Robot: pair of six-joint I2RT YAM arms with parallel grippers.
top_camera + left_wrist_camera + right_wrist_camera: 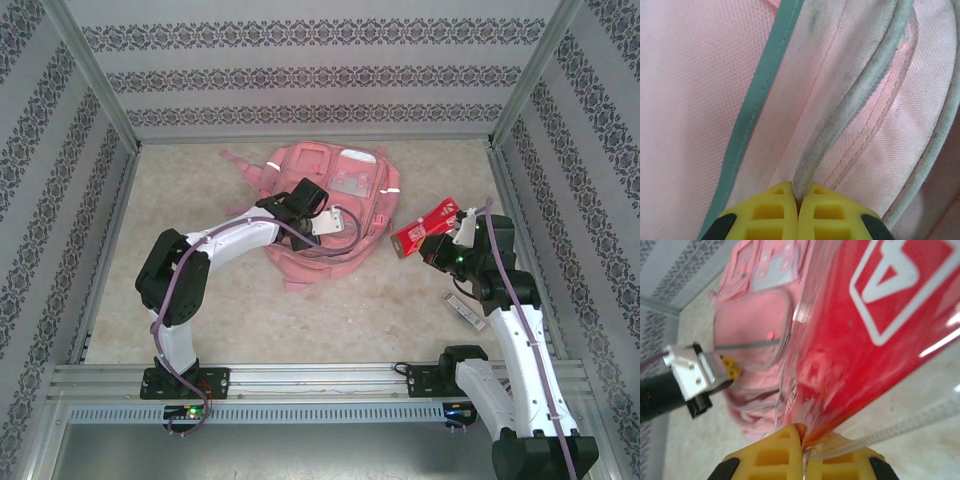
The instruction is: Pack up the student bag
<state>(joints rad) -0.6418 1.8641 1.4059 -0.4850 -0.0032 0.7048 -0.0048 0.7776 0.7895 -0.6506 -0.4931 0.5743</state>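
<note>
Pink fabric: the student bag (335,200) lies flat on the table (300,310), toward its far side, straps trailing off to the bag's left.
Left jaws: together, clamped on a grey-piped seam (855,100) on the bag's near half; a teal trim (760,100) runs just beside that seam.
Right jaws: together, pinching the clear edge of the red packet (865,340).
Red packet: held to the right of the bag and near it, not touching it.
Step in hand: judged as opening the bag. One arm has hold of a fabric edge while the other waits with the first item.
Next move calls for: raising the pinched seam away from the bag's body so that a mouth forms, then bringing the packet across to the bag and feeding it in edge first. The grip on the seam must not slip while the fabric is lifted.
Risk: soft cloth may rise as one piece, with no gap forming.
Hidden: the left wrist covers the bag's middle; no opening can be seen, and it cannot be told whether the zip is undone.
Cut off: the packet's white print runs off the right wrist view.
Unclear: a small pale item (465,308) on the table, well to the bag's right and nearer the arm bases, too small to identify.
</note>
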